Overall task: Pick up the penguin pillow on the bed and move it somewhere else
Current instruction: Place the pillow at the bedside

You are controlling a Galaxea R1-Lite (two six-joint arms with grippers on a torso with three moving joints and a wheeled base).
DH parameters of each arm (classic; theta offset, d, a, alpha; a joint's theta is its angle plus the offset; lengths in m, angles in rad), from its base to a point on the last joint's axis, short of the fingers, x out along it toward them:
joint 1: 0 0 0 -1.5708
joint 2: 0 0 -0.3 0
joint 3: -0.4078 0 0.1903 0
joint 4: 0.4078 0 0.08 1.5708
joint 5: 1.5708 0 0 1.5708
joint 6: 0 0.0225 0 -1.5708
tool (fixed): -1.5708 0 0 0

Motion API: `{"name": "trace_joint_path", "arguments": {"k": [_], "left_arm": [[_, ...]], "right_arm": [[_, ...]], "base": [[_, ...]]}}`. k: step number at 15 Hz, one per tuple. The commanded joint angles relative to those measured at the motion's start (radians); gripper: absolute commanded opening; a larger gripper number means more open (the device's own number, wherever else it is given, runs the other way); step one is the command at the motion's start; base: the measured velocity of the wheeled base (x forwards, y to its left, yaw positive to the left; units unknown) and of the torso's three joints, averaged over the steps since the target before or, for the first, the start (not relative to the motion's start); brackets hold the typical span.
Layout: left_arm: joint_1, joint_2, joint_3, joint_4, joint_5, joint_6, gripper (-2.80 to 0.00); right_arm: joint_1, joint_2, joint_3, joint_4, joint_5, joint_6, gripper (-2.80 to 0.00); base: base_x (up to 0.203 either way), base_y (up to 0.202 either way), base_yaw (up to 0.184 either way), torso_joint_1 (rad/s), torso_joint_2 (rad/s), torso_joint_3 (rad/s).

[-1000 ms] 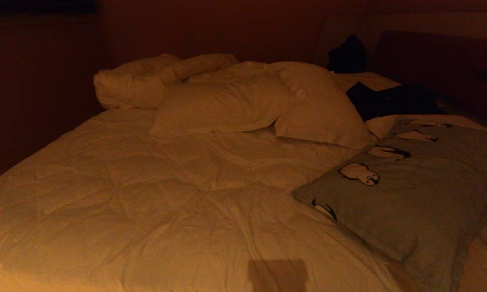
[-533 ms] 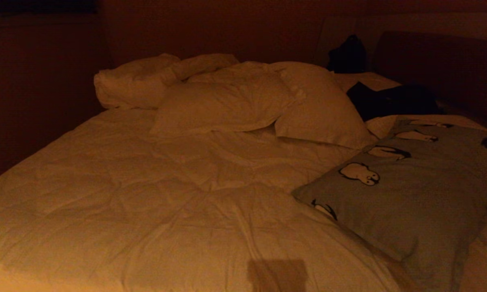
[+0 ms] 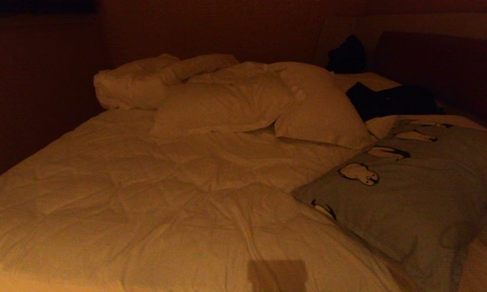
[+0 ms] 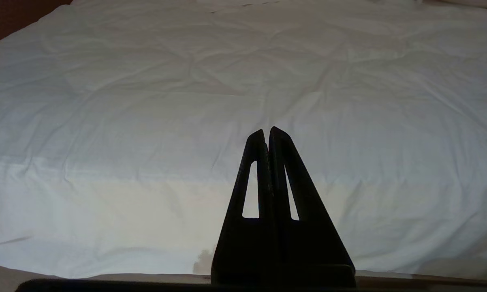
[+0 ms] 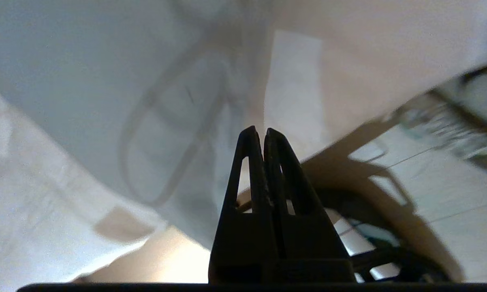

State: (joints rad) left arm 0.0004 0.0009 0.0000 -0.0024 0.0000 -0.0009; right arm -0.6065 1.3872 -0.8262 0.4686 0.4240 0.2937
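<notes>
Penguin pillow [image 3: 413, 190] on the bed [image 3: 166, 194]

Black tapered fingers [image 4: 284, 190] with slotted cut-outs

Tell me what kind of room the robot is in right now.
Most likely a bedroom, dimly lit. A wide bed with a wrinkled duvet fills the view, plain white pillows are piled near the dark headboard, and the penguin pillow lies on the robot's right.

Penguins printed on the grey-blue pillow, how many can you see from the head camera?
5 on the penguin pillow: one at its near left edge, then a line running away from the robot. Others may be hidden beyond the picture's edge.
</notes>
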Motion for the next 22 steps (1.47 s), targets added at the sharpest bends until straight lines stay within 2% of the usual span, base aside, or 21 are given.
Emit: {"name": "trace_joint_path", "arguments": {"k": [1, 5, 6, 10, 13, 16, 22], "left_arm": [[0.0, 0.001, 0.003, -0.001, 0.0, -0.001, -2.8], [0.0, 0.001, 0.003, -0.001, 0.0, -0.001, -2.8], [0.0, 0.001, 0.003, -0.001, 0.0, -0.001, -2.8], [0.001, 0.001, 0.003, -0.001, 0.0, -0.001, -2.8], [0.0, 0.001, 0.003, -0.001, 0.0, -0.001, -2.8], [0.0, 0.001, 0.003, -0.001, 0.0, -0.001, -2.8], [0.001, 0.001, 0.003, -0.001, 0.0, -0.001, -2.8]], "right_arm": [[-0.028, -0.022, 0.077, -0.271, 0.19, -0.04, 0.0], [-0.099, -0.055, 0.118, -0.322, 0.334, -0.038, 0.0], [-0.11, -0.057, 0.123, -0.324, 0.344, -0.038, 0.0], [-0.132, -0.015, 0.125, -0.325, 0.472, -0.042, 0.0], [-0.13, 0.059, 0.125, -0.326, 0.478, -0.067, 0.0], [-0.136, 0.146, 0.102, -0.329, 0.474, -0.13, 0.0], [-0.21, 0.254, 0.018, -0.373, 0.448, -0.134, 0.0]], "base": [[0.0, 0.0, 0.0, 0.0, 0.0, 0.0], [0.0, 0.0, 0.0, 0.0, 0.0, 0.0], [0.0, 0.0, 0.0, 0.0, 0.0, 0.0], [0.0, 0.0, 0.0, 0.0, 0.0, 0.0], [0.0, 0.0, 0.0, 0.0, 0.0, 0.0], [0.0, 0.0, 0.0, 0.0, 0.0, 0.0], [0.0, 0.0, 0.0, 0.0, 0.0, 0.0]]}}
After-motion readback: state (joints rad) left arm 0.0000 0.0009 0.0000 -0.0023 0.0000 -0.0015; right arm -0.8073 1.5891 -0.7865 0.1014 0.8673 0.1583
